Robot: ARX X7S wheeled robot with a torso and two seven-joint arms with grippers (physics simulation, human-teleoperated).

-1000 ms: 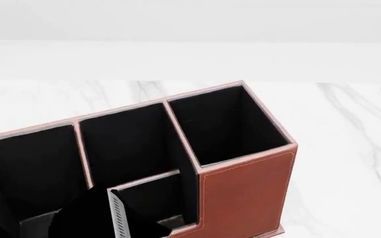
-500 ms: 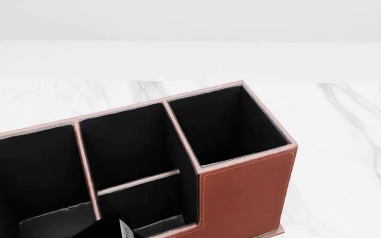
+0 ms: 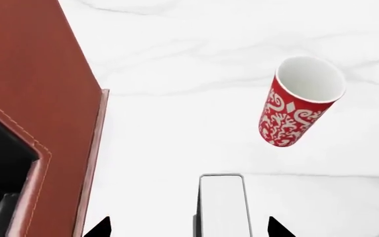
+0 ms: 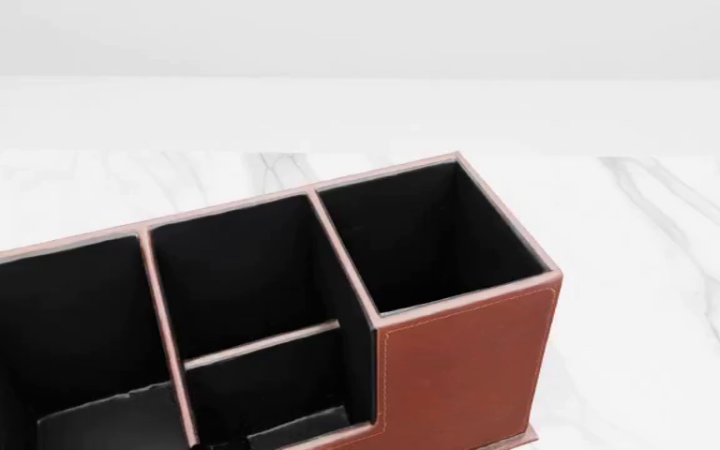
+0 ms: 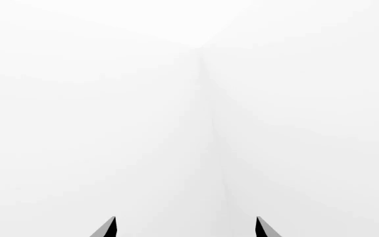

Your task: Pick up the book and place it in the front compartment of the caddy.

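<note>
The reddish-brown caddy (image 4: 460,366) fills the head view, and its outer wall shows in the left wrist view (image 3: 38,84). Its low middle section, the front compartment (image 4: 247,272), holds nothing that I can see. The book (image 3: 224,207) shows only in the left wrist view, edge-on, with white page edges and a thin black cover. It sits over the marble beside the caddy, between my left gripper's (image 3: 188,228) fingertips, with gaps on both sides. That gripper is open. My right gripper (image 5: 185,227) is open and empty, facing plain white.
A red patterned mug (image 3: 298,101) stands on the marble table (image 3: 176,128), beyond the book and apart from the caddy. A black sliver (image 4: 225,444) shows at the head view's bottom edge by the low middle section (image 4: 273,384).
The black robot arm, seen over the caddy's near middle a second ago, has sunk out of the head view's bottom edge. The caddy has not moved.
</note>
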